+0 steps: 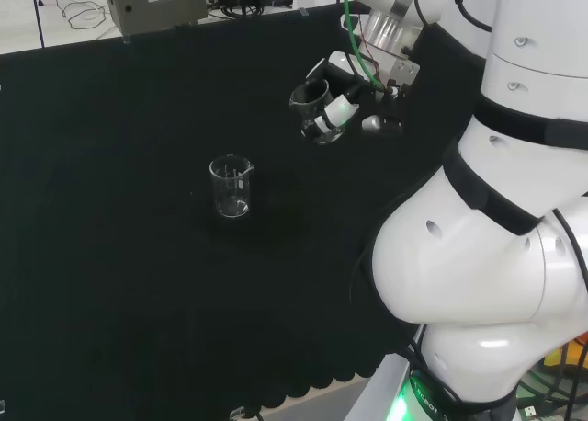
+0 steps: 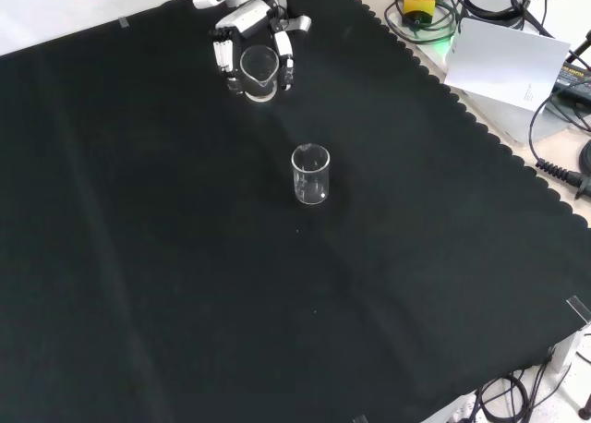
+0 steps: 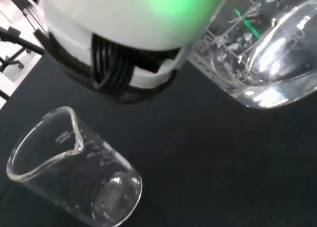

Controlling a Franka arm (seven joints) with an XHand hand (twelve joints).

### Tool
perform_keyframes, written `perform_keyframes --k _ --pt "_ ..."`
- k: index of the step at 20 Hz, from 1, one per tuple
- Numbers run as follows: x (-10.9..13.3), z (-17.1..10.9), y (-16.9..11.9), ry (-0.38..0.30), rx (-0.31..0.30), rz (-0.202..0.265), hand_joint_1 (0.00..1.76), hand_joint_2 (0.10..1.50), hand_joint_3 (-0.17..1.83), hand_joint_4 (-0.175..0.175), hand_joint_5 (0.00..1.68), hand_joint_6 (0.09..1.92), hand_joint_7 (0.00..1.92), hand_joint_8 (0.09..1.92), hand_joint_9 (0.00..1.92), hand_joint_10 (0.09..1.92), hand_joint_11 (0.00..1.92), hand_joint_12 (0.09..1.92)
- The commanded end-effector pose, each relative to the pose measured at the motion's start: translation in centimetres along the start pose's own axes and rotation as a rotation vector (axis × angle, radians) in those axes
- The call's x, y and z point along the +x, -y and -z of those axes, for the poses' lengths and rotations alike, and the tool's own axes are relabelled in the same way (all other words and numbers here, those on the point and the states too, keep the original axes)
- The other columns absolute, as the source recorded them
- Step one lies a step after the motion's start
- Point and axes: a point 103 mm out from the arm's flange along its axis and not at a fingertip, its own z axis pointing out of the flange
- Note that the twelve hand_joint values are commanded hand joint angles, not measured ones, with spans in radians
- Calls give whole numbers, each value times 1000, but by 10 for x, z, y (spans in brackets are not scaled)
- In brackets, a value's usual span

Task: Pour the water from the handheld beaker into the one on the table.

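I have the hand [image 2: 249,21] curled round the handheld beaker [image 2: 259,72], raised and tipped (mouth toward the front camera), well short of the empty table beaker [image 2: 311,175] standing upright mid-cloth, so nothing spills early.

2 clear glass beakers with printed scale marks and pour spouts. The handheld beaker [image 1: 312,108] is tilted in the air above the black cloth, toward the cloth's far edge in the front view, with the hand's [image 2: 251,37] fingers curled round it. The table beaker [image 2: 311,175] stands upright near the cloth's middle, well apart from every edge.
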Motion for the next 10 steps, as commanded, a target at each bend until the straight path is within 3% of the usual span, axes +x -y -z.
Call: perform_keyframes --k 1,10 --pt "20 -3 4 59 40 5 1333 612 616 -175 1457 265 1541 178 1797 121 1371 630" --pt "38 -11 3 165 125 15 1333 612 616 -175 1456 267 1542 176 1802 124 1369 628"
